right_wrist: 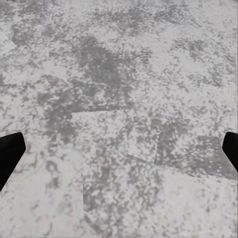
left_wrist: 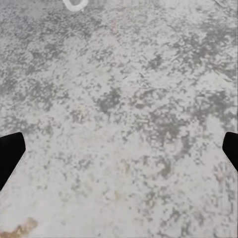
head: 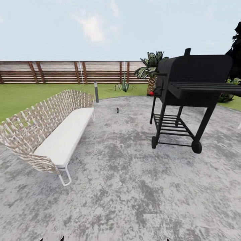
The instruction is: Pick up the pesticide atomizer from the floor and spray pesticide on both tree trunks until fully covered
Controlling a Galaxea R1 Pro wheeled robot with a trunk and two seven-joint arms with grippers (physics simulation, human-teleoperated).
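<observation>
The pesticide atomizer (head: 117,110) is a tiny dark upright thing standing on the grey mottled floor (head: 127,187), far ahead between the bench and the grill. Around the paving lie the garden's green lawn (head: 20,95) and its brown slat fence (head: 67,72). The two trees are partly in view. My left gripper (left_wrist: 119,153) hangs open over bare paving, its dark fingertips (left_wrist: 10,153) far apart. My right gripper (right_wrist: 119,153) is open over the paving too, holding nothing.
A wicker bench (head: 50,134) with a white cushion stands on the left. A black wheeled grill (head: 187,90) stands on the right. A thin lamp post (head: 96,92) and a short palm (head: 152,68) rise at the paving's far edge.
</observation>
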